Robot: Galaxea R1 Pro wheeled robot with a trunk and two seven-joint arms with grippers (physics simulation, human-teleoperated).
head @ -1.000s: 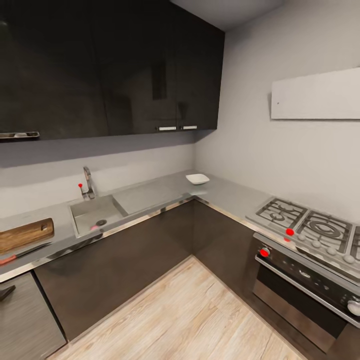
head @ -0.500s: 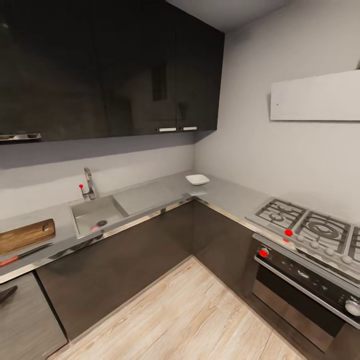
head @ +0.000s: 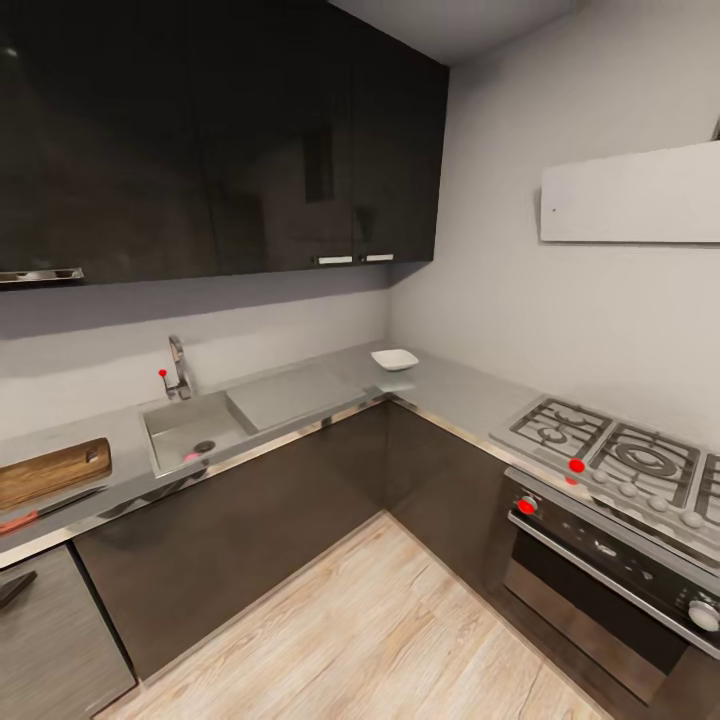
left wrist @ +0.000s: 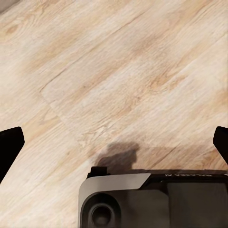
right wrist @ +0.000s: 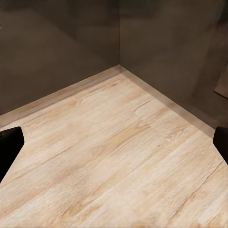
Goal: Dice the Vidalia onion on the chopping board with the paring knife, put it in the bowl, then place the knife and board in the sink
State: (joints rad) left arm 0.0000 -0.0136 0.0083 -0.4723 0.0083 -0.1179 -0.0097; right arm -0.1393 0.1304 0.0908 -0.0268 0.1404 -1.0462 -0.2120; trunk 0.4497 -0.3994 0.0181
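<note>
**Standing off from the L-shaped counter, both jaws apart over bare floor**

From the head camera I look across the kitchen corner. The grey counter (head: 300, 395) runs along the back wall and turns toward the hob (head: 610, 455) and oven (head: 600, 580) on my right side. The sink (head: 185, 430) is set into it, with its dark drain (head: 203, 446) near the front wall of the basin and the chrome tap (head: 178, 368) standing behind it. A small reddish spot lies in the basin just by the drain; I cannot tell what it is. The chopping board (head: 52, 470) lies flat on the counter to the left of the sink, handle slot toward the basin. The paring knife (head: 45, 510) lies just in front of the board, near the counter's edge, red handle pointing away from the sink. The white bowl (head: 395, 358) sits in the far corner of the counter, well apart from board and knife.

All of that is far from both jaws. The left gripper (left wrist: 114, 142) hangs over the pale wooden floor (left wrist: 118, 71) with its jaws wide apart, holding nothing; part of the robot's grey base (left wrist: 142, 199) lies below it. The right gripper (right wrist: 114, 142) is also spread wide and empty, above the floor where the dark cabinet fronts (right wrist: 61, 47) meet in a corner.
</note>
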